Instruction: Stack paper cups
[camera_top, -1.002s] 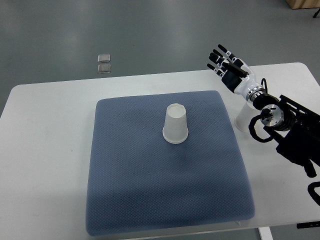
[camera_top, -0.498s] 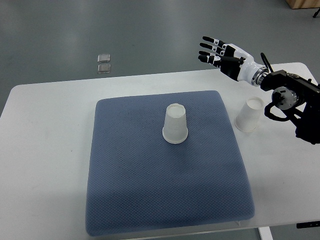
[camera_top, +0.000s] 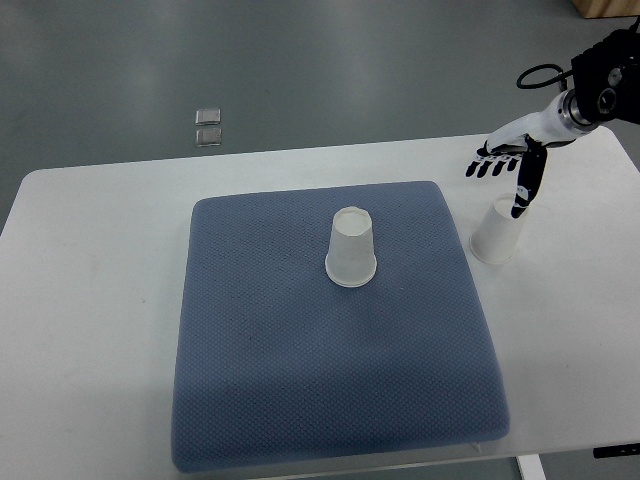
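A white paper cup (camera_top: 352, 249) stands upside down in the middle of the blue mat (camera_top: 330, 330). A second white paper cup (camera_top: 497, 231) stands upside down on the white table (camera_top: 90, 300), just off the mat's right edge. My right hand (camera_top: 507, 166) hangs above that second cup with its fingers spread and holds nothing. Its arm comes in from the upper right corner. The left arm does not show.
Two small clear squares (camera_top: 208, 126) lie on the grey floor beyond the table's far edge. The table's front edge runs just below the mat.
My right arm has swung down and back toward the upper right corner. The hand has turned from reaching left to hanging palm-down over the right cup. Both cups have stayed put.
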